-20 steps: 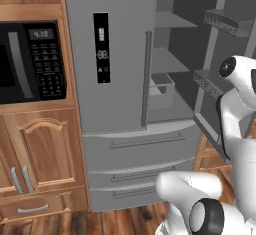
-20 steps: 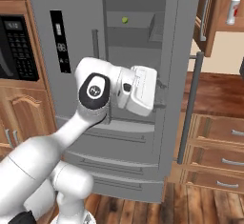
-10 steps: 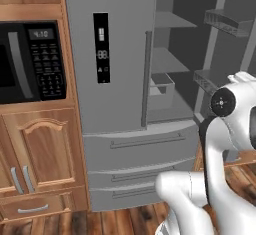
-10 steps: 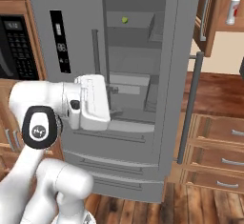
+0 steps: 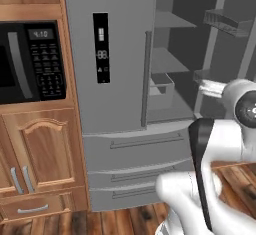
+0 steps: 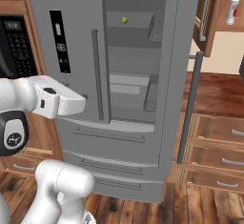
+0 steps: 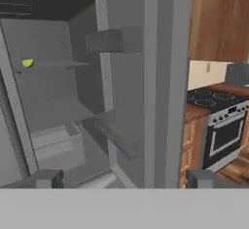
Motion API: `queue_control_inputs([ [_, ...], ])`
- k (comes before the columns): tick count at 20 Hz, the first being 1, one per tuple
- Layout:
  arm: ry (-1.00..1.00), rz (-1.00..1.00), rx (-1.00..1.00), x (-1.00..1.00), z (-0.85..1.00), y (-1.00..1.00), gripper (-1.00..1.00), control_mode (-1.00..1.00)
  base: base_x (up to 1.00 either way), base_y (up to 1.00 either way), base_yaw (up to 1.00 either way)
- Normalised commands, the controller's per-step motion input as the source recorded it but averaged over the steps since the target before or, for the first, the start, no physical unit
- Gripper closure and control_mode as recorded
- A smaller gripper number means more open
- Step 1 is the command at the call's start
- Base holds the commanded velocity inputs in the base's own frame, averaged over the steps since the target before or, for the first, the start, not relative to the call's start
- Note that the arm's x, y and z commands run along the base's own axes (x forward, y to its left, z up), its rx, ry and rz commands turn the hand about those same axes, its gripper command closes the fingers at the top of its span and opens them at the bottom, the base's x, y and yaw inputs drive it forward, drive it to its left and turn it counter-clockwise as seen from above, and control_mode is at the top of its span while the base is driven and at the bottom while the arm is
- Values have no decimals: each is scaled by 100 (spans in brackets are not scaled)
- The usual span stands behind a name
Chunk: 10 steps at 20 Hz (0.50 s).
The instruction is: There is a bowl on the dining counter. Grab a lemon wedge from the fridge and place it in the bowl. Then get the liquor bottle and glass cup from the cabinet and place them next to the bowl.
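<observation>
You're looking at flat, even rendered light with no clear source. The fridge (image 6: 143, 75) interior reads dim grey, its shelves throwing soft, vague shadows, and the top corner in your hand view goes nearly black. The lemon wedge (image 6: 125, 20) stays a bright spot against that grey. You get a mild sheen on the wood floor (image 6: 209, 208) and a soft highlight on the white arm (image 5: 220, 144). Everything's slightly soft and low-resolution, edges jagged. No bending at the borders that you can see.
</observation>
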Motion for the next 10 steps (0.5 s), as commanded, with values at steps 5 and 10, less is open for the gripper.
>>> queue_control_inputs([
  [5,20,55,0,24,0,98,-100,-100,0,0,0],
  [10,18,40,2,54,0,58,-100,-100,0,0,0],
])
